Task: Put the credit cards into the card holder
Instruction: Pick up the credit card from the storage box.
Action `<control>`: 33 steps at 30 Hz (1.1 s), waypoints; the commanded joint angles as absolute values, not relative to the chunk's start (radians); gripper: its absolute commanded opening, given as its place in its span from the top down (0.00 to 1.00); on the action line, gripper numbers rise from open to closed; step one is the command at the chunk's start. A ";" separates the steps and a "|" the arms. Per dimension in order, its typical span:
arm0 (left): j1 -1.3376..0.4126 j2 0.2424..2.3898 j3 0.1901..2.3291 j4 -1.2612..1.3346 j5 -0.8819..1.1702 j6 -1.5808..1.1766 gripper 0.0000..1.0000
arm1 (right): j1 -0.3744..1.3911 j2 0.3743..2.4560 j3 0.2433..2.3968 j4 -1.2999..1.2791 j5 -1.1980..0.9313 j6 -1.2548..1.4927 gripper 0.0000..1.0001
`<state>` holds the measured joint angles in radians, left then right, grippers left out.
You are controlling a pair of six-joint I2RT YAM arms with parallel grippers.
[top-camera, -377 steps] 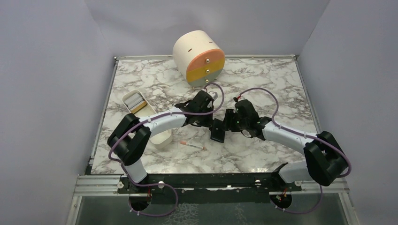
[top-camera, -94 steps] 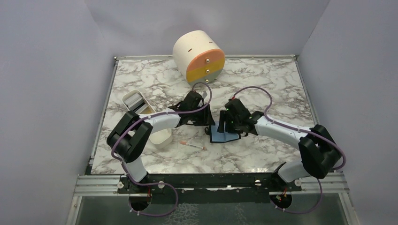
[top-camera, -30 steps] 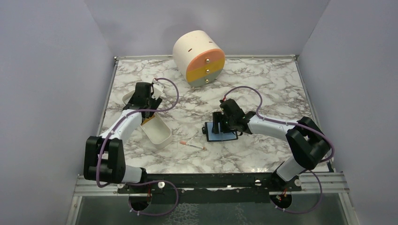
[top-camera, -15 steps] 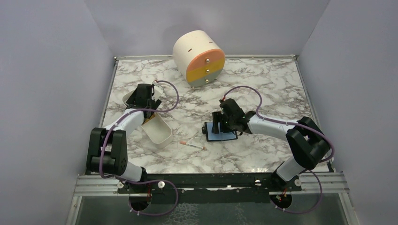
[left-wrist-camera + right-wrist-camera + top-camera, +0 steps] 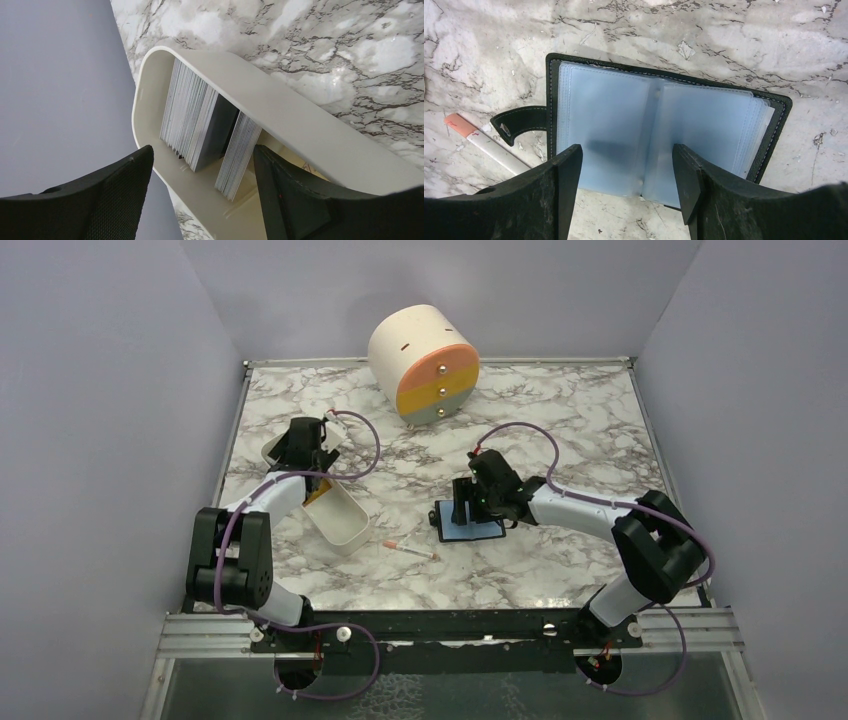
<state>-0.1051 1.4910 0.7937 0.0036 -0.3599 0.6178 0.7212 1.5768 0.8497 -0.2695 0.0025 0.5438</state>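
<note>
Little had changed in the last half second. The left gripper [image 5: 200,150] stayed over the white tray [image 5: 310,135], jaws wide apart above the upright credit cards [image 5: 192,117], gripping nothing. The right gripper [image 5: 626,150] hung spread and empty over the card holder [image 5: 704,125], which lay open mid-table; contact unclear.

- No writing, brand, number or sign can be read in any view.
- The card holder [image 5: 624,130] lies open at the centre of the right wrist view; its frosted sleeves show no print.
- The credit cards [image 5: 190,117] stand edge-on in the tray [image 5: 300,125], their faces hidden.
</note>
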 commanded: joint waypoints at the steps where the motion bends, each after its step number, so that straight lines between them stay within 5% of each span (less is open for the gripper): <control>1: -0.081 1.510 0.817 0.052 -0.349 0.634 0.26 | 0.729 1.545 0.875 -0.277 0.013 0.537 0.33; 22: -0.060 1.583 0.846 0.104 -0.306 0.702 0.54 | 0.729 1.553 0.879 -0.290 0.024 0.530 0.35; 33: -0.060 1.595 0.842 0.074 -0.258 0.712 0.51 | 0.729 1.549 0.882 -0.293 0.029 0.528 0.36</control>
